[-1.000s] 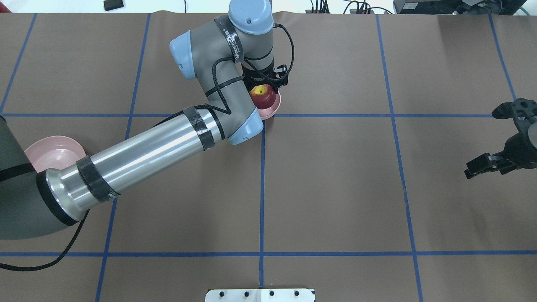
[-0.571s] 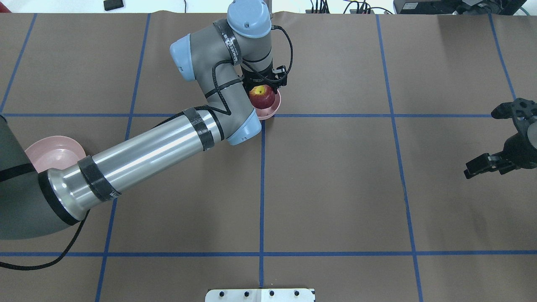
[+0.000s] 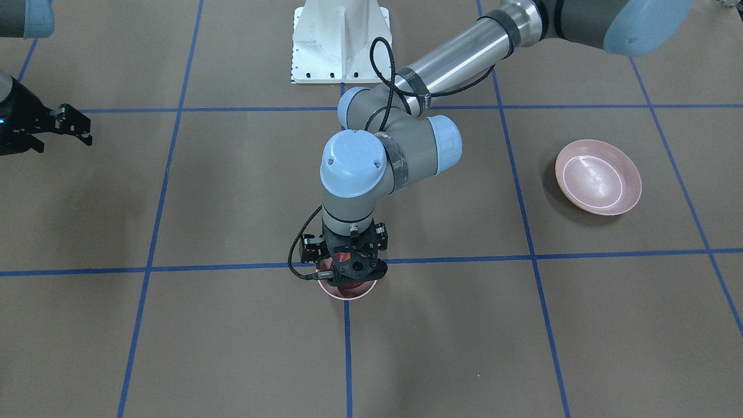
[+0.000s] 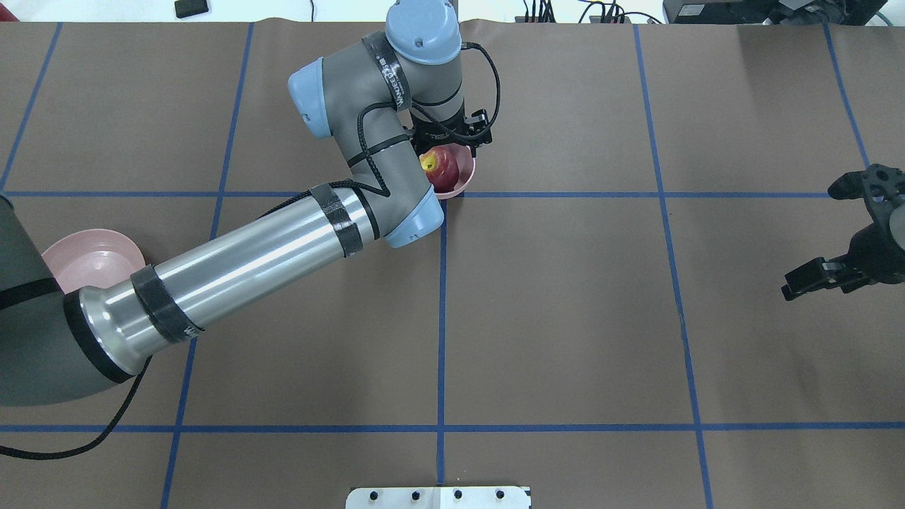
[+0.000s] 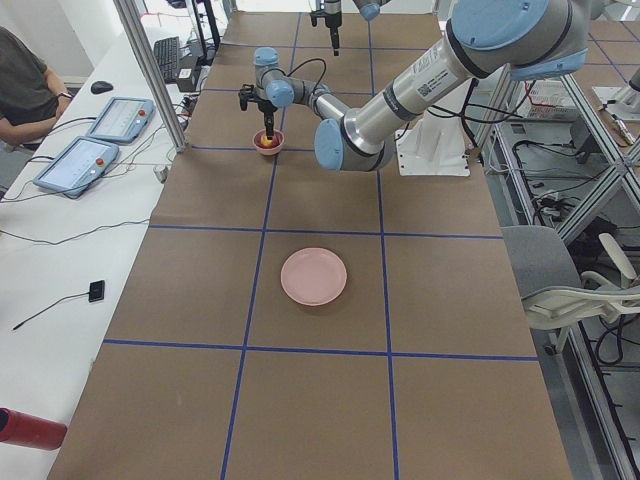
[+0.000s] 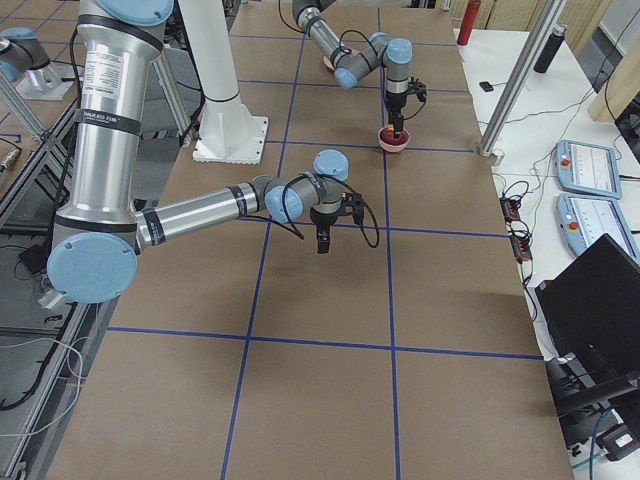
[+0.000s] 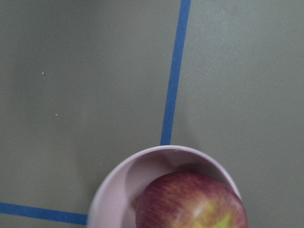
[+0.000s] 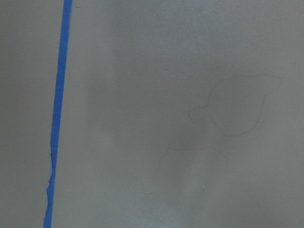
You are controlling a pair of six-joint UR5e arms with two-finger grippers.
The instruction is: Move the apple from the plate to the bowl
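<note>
The dark red apple [image 4: 442,172] lies inside the small pink bowl [image 4: 464,182] at the table's far middle, its yellow patch turned to the side. The left wrist view shows the apple [image 7: 190,202] resting low in the bowl [image 7: 114,190], with no fingers touching it. My left gripper [image 3: 347,271] hangs straight down just over the bowl, jaws open around the apple's top. The wide pink plate [image 4: 92,258] sits empty at the near left, partly under my left arm. My right gripper [image 4: 806,281] is open and empty, far to the right.
Brown paper with blue tape grid lines covers the table. The robot's white base plate [image 3: 339,40] is at the near middle edge. A person and tablets [image 5: 90,140] are beyond the far edge.
The apple has dropped lower into the bowl and rolled, its yellow patch turning to the left. The left gripper has let go of it. The right arm has not moved.
</note>
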